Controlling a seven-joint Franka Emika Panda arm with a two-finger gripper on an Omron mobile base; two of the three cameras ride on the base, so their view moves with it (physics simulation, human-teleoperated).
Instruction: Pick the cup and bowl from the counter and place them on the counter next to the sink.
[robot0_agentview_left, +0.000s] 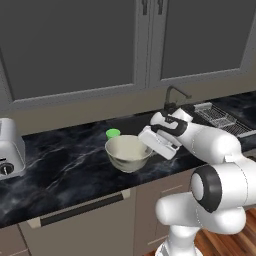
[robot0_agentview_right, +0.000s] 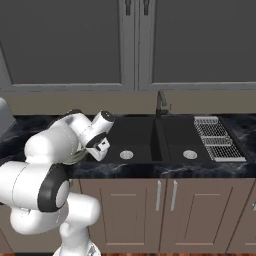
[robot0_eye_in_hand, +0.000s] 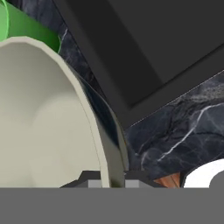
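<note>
Pincer (robot0_eye_in_hand: 107, 183) narrow, clamped over the rim of the bowl (robot0_agentview_left: 127, 152), one tip inside, one outside. Bowl near the table's (robot0_agentview_left: 70, 165) front edge, just beside the sink (robot0_agentview_right: 145, 137). Cup (robot0_agentview_left: 113, 133) touching or just behind the bowl, toward the back edge.

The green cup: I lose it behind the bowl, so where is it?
In the left base view the green cup stands on the black counter just behind the cream bowl's left rim.
</note>
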